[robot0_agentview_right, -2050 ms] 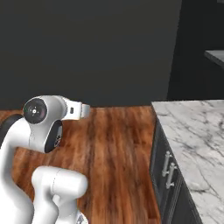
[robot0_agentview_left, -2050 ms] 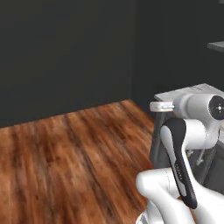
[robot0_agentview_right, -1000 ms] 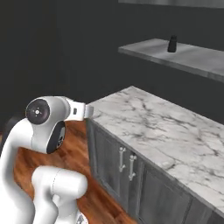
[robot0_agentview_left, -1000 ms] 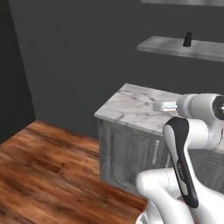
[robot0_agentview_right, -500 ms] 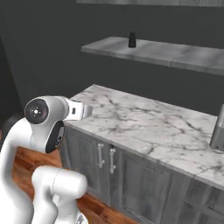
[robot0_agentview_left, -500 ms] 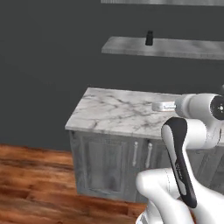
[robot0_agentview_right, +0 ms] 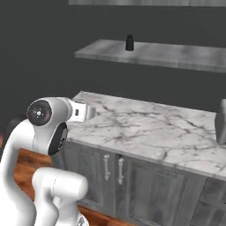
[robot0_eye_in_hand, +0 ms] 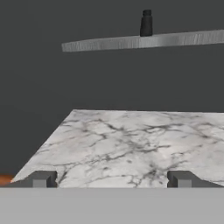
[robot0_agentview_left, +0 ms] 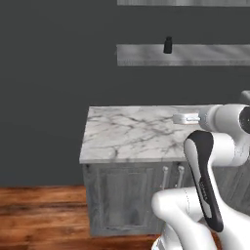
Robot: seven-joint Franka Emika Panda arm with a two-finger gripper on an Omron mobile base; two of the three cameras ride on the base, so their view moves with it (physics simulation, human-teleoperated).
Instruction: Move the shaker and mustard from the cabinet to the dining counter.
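A small black shaker [robot0_agentview_left: 168, 45] [robot0_agentview_right: 129, 43] [robot0_eye_in_hand: 146, 23] stands upright on a long grey shelf [robot0_agentview_left: 205, 54] [robot0_agentview_right: 176, 55] [robot0_eye_in_hand: 131, 42] of the dark-walled cabinet, high above the counter. My gripper [robot0_eye_in_hand: 111, 179] is open and holds nothing, its two dark fingertips [robot0_eye_in_hand: 43, 178] wide apart in the hand view. It sits far short of the shaker and well below it, looking over the near marble top. The mustard and the dining counter are out of view.
A marble counter [robot0_agentview_left: 132, 132] [robot0_agentview_right: 145, 128] [robot0_eye_in_hand: 131, 140] over grey base cabinets with handled doors [robot0_agentview_right: 112, 170] lies between me and the shelf wall. A grey object [robot0_agentview_right: 221, 121] stands at its right end. Wood floor [robot0_agentview_left: 39, 215] spreads to the left. A second shelf [robot0_agentview_right: 132, 2] runs higher up.
The whole picture has swung: the base has turned from the wood floor and dark wall toward the counter and shelves. The arm keeps its pose and the gripper stays open.
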